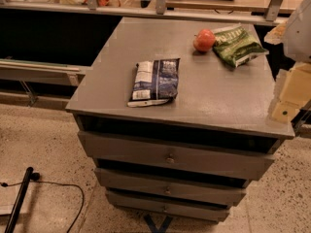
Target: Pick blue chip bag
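- A blue chip bag (154, 81) lies flat on the grey cabinet top (218, 98), left of centre and near the front edge, its white label on the left side.
- The robot's gripper (286, 101) hangs at the cabinet's right edge, well apart from the bag; whether it is spread or closed cannot be told.
- At the far right corner, a red apple (204, 40) sits just beside a green chip bag (238, 45).
- Three drawers (170, 157) stand slightly pulled out below.

blue chip bag (154, 81) flat on cabinet (218, 103), gripper (285, 101) by cabinet's right edge
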`<act>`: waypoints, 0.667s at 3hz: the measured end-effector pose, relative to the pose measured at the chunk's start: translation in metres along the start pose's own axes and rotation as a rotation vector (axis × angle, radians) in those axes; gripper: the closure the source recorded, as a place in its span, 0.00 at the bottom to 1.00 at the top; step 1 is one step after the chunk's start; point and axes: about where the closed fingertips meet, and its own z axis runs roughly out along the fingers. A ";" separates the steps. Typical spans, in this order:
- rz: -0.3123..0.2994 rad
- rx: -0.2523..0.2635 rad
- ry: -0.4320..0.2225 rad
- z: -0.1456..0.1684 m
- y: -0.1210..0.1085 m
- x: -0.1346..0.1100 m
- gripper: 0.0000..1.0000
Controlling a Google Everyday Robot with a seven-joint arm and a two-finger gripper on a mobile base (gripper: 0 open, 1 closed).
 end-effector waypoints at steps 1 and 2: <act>0.000 0.000 0.000 0.000 0.000 0.000 0.00; 0.015 -0.002 -0.018 -0.001 0.000 0.006 0.00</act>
